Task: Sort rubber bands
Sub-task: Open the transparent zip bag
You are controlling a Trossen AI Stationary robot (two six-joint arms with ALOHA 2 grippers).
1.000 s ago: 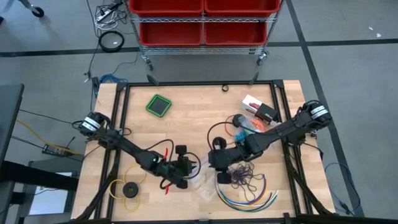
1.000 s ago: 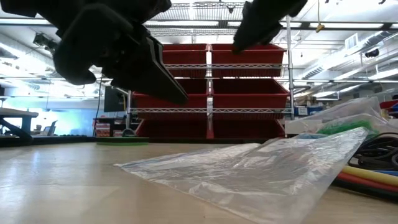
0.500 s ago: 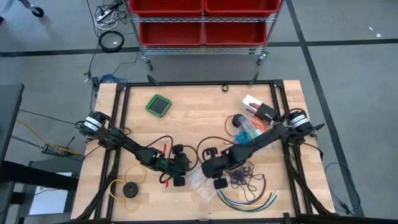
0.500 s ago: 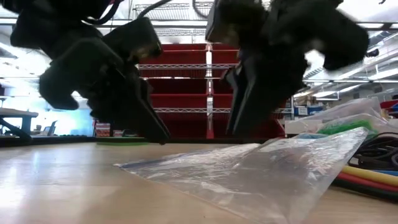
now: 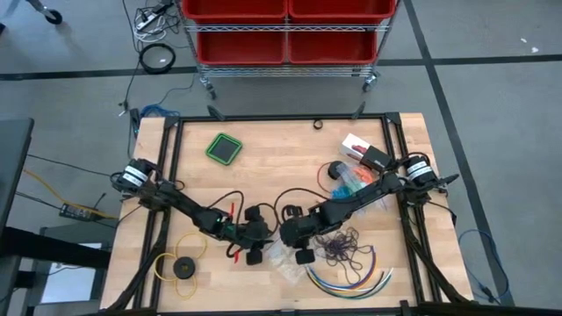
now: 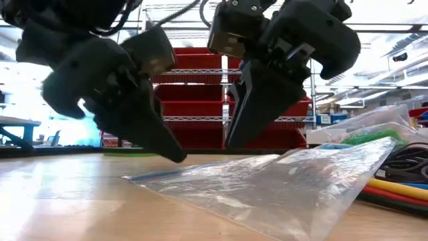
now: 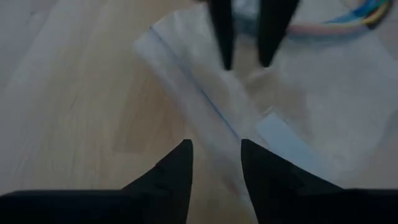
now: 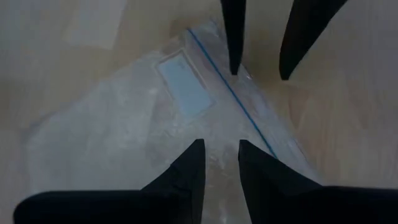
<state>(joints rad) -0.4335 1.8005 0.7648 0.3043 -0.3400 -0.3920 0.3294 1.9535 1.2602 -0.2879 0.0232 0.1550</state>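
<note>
Now, from the left side of the table: the yellow ring with black disc lies near the front left corner, and the green square pad sits farther back.

The left gripper is low over the wood at the left edge of the clear plastic bag. In the left wrist view its 2 fingers stand apart with a narrow gap and nothing between them, poised over the bag's blue zip line. In the low view its fingertip sits right at the bag's corner; contact cannot be told.

The right gripper faces it from the other side, just beside it over the same bag. Its 2 fingers are likewise parted, holding nothing, above the zip strip and the bag's white label patch.

The rubber bands lie to the right: a dark purple bunch loose on the wood just right of the right gripper, and an orange and blue bunch farther back. The multicoloured cables curve along the front edge.
</note>
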